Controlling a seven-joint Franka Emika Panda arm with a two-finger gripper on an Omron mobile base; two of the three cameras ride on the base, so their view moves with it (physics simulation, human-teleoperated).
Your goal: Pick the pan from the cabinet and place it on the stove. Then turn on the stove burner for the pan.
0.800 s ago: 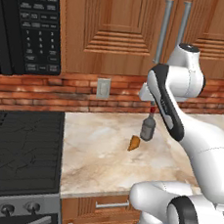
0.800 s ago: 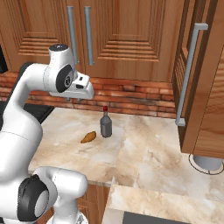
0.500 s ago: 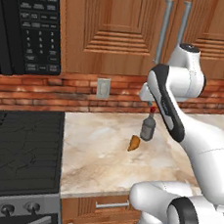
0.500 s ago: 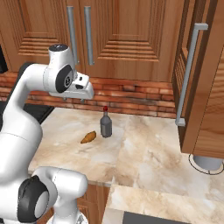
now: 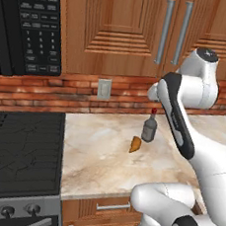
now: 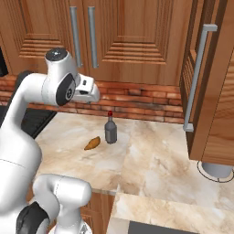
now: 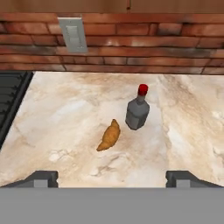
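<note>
Reddish-brown wood covers the upper cabinet (image 5: 144, 34), whose two raised-panel doors with long silver bar handles (image 5: 165, 30) are shut above the counter. Further right in the right base view, another cabinet stands shut, its side panel toward the camera; what is inside cannot be told from here, and the pan cannot be made out. The stove (image 5: 18, 159) sits at the left end of the counter, its black grates bare and a row of round knobs (image 5: 7, 211) on its steel front. A black microwave (image 5: 28, 23) hangs above it.

On the marbled countertop (image 5: 95, 157) stands a small grey bottle with a red cap (image 7: 138, 109), upright, near the brick backsplash (image 7: 131, 43). Just beside it, toward the stove and a little nearer the counter's front edge, lies a croissant (image 7: 109, 135), close to the bottle but not touching it. A grey wall outlet (image 7: 73, 35) is set in the bricks above the counter's stove end.

The white arm is folded high over the counter, with its hand level with the backsplash and angled down at the countertop. In the hand view the gripper (image 7: 112, 177) holds its two dark fingertips (image 7: 41, 178) far apart, with nothing between them, well above the bottle and croissant.
</note>
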